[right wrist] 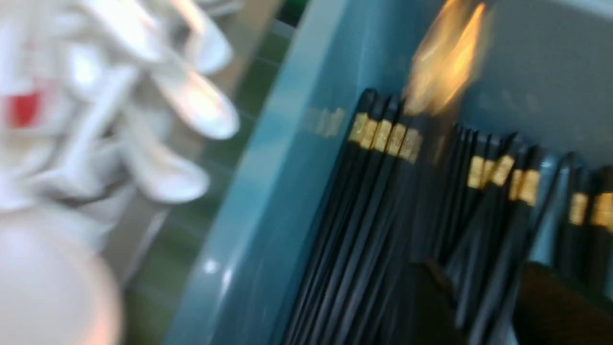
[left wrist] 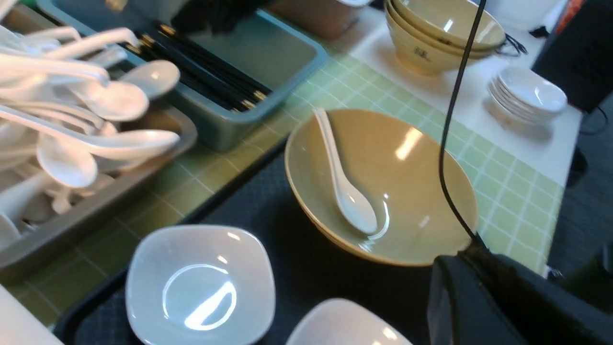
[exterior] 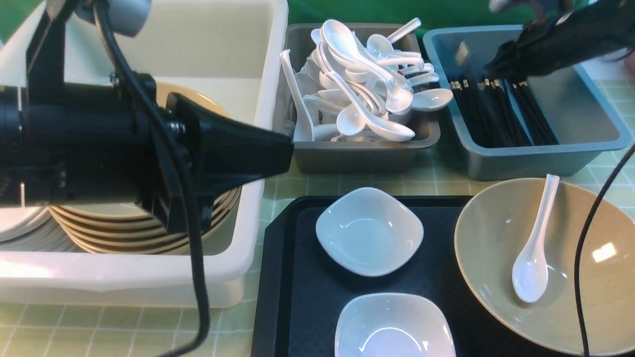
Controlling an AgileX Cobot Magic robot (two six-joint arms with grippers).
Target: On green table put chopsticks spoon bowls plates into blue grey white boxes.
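We count 3 white/grey/blue plastic boxes (exterior: 268,74) (exterior: 357,158) (exterior: 526,163); on 1 black tray (exterior: 297,277): 2 white square dishes (exterior: 369,230) (exterior: 394,327), 1 tan bowl (exterior: 491,233), 1 white spoon (exterior: 536,248).

Left arm (exterior: 99,148) hides much of the plate stack (exterior: 114,230); right tool (exterior: 501,62) is blurred.

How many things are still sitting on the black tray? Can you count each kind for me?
Small white dishes: 2
Big tan bowl: 1
White spoon, lying inside the bowl: 1
Total on the black tray: 4
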